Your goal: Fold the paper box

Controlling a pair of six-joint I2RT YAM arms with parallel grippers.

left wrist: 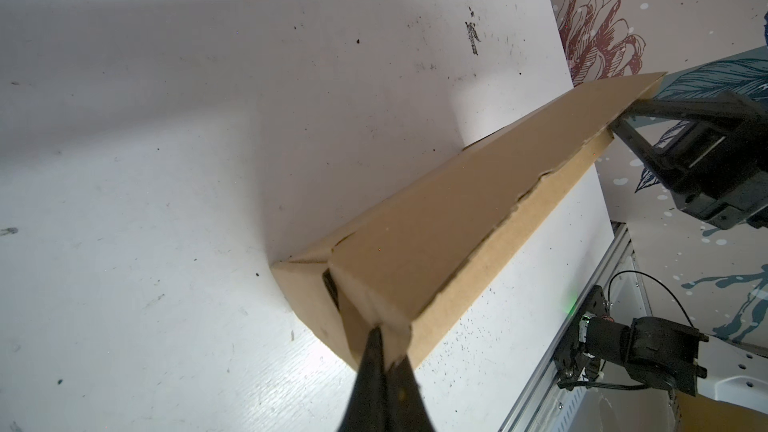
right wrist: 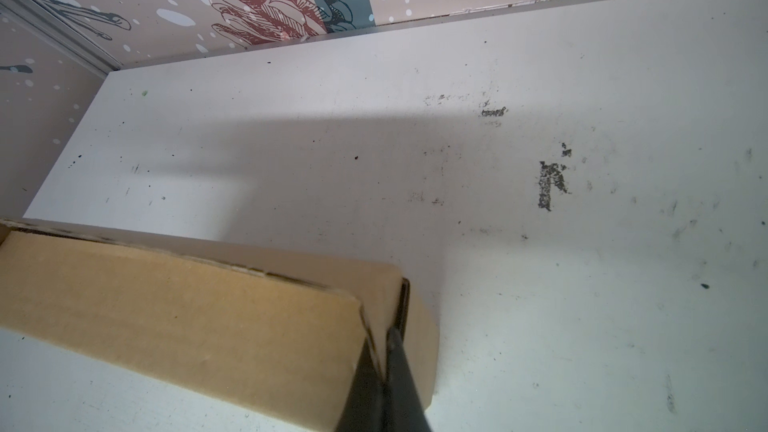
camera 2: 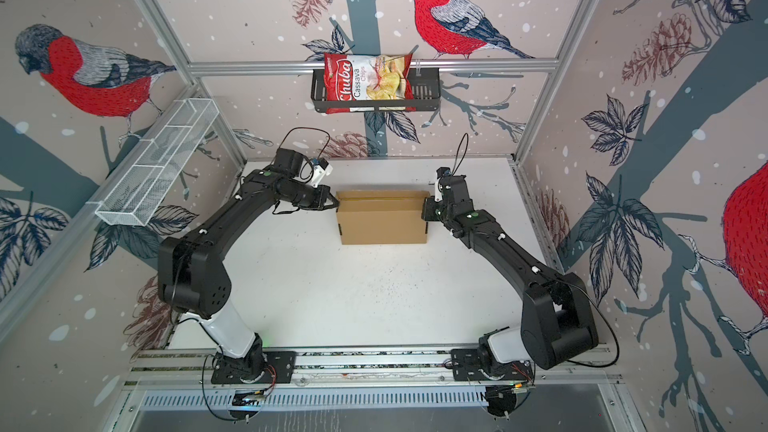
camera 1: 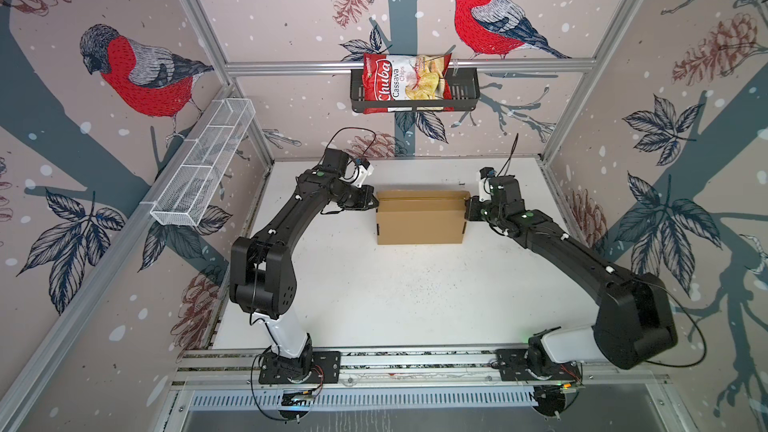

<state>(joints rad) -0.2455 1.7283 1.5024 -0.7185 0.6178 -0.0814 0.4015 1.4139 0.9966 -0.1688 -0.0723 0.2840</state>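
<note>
In both top views the box sat toward the back of the table, midway between the arms. The left gripper met its left end and the right gripper its right end, both level with a crease along its far side. At that range the jaws were too small to read. The left wrist view supplied what those views lacked. The left gripper was pressed together on a corner of the box, pinching the cardboard where two panels met. This view alone showed a triangular end fold beside that corner, a ragged seam along the long edge, and the right gripper clamped on the far end. The right wrist view showed the right gripper likewise closed on its own corner, the board caught between the fingers. A dark gap ran between panels at that end, and the left gripper was out of sight there. Whether the lid was fully seated I could not tell from any view. The box looked light and matte, so probably not slippery. It seemed stiff across its panels, yet likely to hinge at the creases and crush at thin edges. A hold at both end corners, close to a crease, seemed best to keep it from twisting.
</note>
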